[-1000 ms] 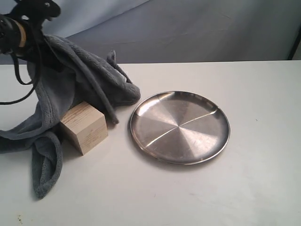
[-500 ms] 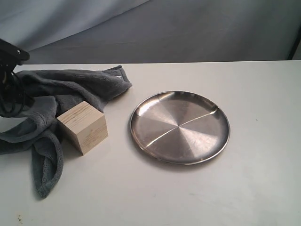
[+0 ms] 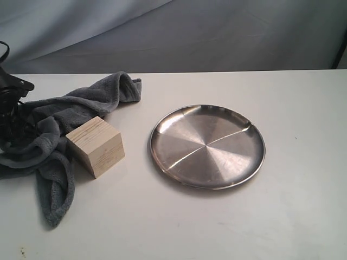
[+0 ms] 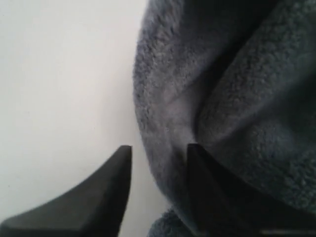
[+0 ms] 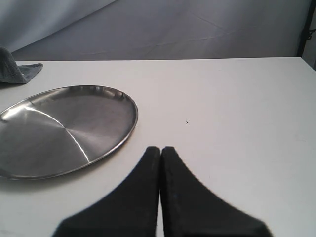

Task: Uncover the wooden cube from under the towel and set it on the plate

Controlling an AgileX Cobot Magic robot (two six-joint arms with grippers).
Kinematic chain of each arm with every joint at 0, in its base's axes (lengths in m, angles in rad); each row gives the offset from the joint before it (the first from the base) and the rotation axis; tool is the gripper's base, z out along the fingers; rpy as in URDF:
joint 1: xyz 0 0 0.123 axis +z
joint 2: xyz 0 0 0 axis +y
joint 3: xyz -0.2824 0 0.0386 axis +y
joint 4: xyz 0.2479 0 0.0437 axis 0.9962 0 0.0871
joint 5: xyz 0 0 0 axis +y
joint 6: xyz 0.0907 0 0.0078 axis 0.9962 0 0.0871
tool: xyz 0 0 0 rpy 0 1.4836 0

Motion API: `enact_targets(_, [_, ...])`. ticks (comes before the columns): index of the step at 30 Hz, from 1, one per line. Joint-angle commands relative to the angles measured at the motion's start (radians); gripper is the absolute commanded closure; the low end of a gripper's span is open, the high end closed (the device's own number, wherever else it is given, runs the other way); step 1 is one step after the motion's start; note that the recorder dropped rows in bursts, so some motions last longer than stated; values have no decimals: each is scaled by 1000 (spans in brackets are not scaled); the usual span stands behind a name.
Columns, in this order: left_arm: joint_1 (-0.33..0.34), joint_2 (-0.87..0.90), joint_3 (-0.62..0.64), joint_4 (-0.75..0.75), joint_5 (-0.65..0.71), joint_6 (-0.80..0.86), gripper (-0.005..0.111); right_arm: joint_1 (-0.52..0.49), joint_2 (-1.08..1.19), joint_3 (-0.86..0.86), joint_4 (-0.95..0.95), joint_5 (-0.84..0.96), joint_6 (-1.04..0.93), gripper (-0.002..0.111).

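Observation:
The wooden cube (image 3: 96, 145) stands uncovered on the white table, left of the steel plate (image 3: 207, 146), which holds nothing. The grey-blue towel (image 3: 81, 105) lies crumpled behind and to the left of the cube, one strip trailing toward the front. My left arm (image 3: 12, 89) shows at the far left edge, low over the towel. In the left wrist view my left gripper (image 4: 159, 147) is open, with a fold of towel (image 4: 237, 98) lying partly between its fingers. My right gripper (image 5: 160, 148) is shut and holds nothing, well away from the plate (image 5: 64, 128).
Bare white table (image 3: 303, 108) stretches to the right of the plate and along the front. A grey-blue backdrop (image 3: 217, 38) hangs behind the table's rear edge. A towel corner (image 5: 12, 69) shows beyond the plate in the right wrist view.
The towel was held up at the left a second ago; it has dropped flat onto the table behind the cube. My left arm has sunk low at the left edge. Cube and plate have not moved.

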Motion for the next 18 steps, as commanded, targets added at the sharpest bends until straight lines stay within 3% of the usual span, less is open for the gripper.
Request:
enact_targets(1, [0, -49, -7, -14, -5, -38, 36, 4, -1, 1, 1, 1, 3, 108])
enact_targets(5, [-2, -102, -7, -28, -5, -41, 20, 4, -1, 1, 1, 1, 3, 108])
enact_targets(9, [-2, -166, -7, -106, -38, -15, 18, 4, -1, 1, 1, 1, 3, 108])
enact_targets(12, [-2, -221, -7, -222, -56, 129, 18, 4, -1, 1, 1, 1, 3, 108])
enact_targets(15, [-2, -273, -7, -361, -59, 303, 22, 4, -1, 1, 1, 1, 3, 108])
enact_targets(18, [-2, -326, -7, -507, -63, 440, 39, 4, -1, 1, 1, 1, 3, 108])
